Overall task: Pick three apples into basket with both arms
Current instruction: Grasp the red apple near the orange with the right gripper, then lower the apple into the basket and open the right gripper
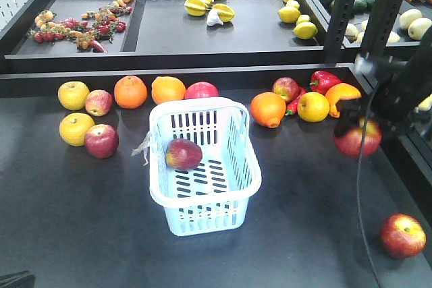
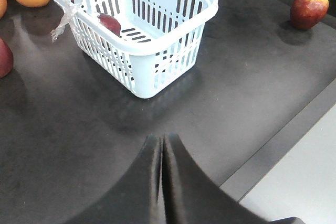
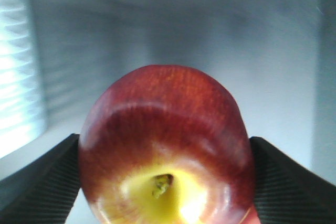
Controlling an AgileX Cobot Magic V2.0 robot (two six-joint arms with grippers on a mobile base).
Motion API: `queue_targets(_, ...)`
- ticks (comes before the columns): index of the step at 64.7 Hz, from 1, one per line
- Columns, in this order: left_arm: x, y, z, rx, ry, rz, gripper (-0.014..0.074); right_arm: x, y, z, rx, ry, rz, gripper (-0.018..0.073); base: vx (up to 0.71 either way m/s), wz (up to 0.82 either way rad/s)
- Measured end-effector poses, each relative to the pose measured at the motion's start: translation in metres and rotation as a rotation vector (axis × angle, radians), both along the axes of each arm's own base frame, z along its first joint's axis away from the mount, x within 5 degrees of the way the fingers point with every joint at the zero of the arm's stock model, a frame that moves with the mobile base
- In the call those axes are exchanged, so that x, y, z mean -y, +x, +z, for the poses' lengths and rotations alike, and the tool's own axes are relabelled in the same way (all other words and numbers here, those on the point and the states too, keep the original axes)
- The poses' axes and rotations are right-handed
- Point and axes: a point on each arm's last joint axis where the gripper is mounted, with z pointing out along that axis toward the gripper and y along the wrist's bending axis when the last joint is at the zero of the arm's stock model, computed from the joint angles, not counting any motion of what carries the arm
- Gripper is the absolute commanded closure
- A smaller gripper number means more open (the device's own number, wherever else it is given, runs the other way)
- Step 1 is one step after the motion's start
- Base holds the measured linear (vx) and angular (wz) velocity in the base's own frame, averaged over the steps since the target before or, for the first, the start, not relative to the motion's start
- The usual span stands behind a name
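Right wrist view: right gripper (image 3: 167,182) pinching red apple (image 3: 167,145) between both fingers. Left gripper (image 2: 163,182) pressed together, near basket (image 2: 157,51) holding one apple (image 2: 110,23).

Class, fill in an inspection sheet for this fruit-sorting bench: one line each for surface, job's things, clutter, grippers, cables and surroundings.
Surface: dark matte table, no spills seen.
Job's things: pale blue basket upright, one apple in basket; held apple at table level at right; loose apple at the near right corner.
Clutter: oranges, yellow fruits, more red apples and red pepper along the back edge.
Grippers: left gripper fingers together, holding nothing; right gripper fingers clamp the held apple from both sides.
Cables: thin black cable hangs below the right arm.
Surroundings: rear tray with starfruit, lemons, small fruits; black shelf post.
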Motion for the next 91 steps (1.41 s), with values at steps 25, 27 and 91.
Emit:
queue_targets(25,0.000,0.000,0.000,0.000,0.000,0.000,0.0603,-0.135,-0.034,0.036,0.043,0.164,0.371,0.0464,0.00,0.00)
queue_targets(27,0.000,0.000,0.000,0.000,0.000,0.000,0.0603,-0.146,-0.035,0.036,0.058,0.168,0.389,0.0464,0.00,0.00)
queue_targets(91,0.000,0.000,0.000,0.000,0.000,0.000,0.0603,-0.220,-0.011,-0.046,0.142,0.152,0.415,-0.0074,0.00,0.00)
